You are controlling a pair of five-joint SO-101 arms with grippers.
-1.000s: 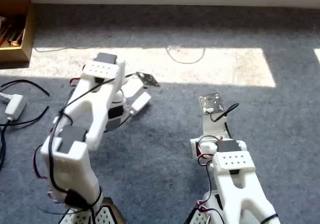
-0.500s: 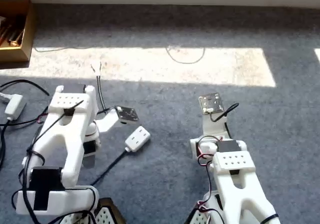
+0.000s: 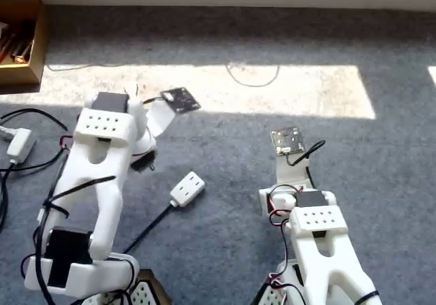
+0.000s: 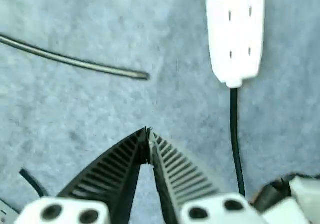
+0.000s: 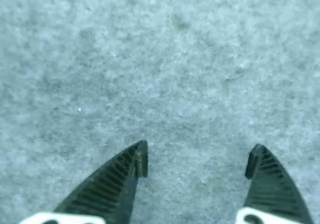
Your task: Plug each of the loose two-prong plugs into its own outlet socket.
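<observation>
A white outlet block (image 3: 187, 188) lies flat on the grey carpet, its black cord (image 3: 146, 227) trailing toward the front left. In the left wrist view the block (image 4: 235, 34) shows its sockets facing up. My left gripper (image 4: 149, 134) hangs shut and holds nothing, a short way from the block. A loose black cable end (image 4: 75, 60) lies on the carpet ahead of it. The left arm (image 3: 102, 155) stands just left of the block. My right gripper (image 5: 199, 156) is open over bare carpet, under the right arm (image 3: 306, 216).
A wooden box (image 3: 24, 43) sits at the far left. A white adapter (image 3: 19, 145) with black cables lies at the left edge. A thin wire loop (image 3: 252, 80) rests in the sunlit strip of carpet.
The left arm drew back from its stretch over the outlet block, then swung toward the far side. The block now lies nearer the front than a second ago. The right arm kept still.
</observation>
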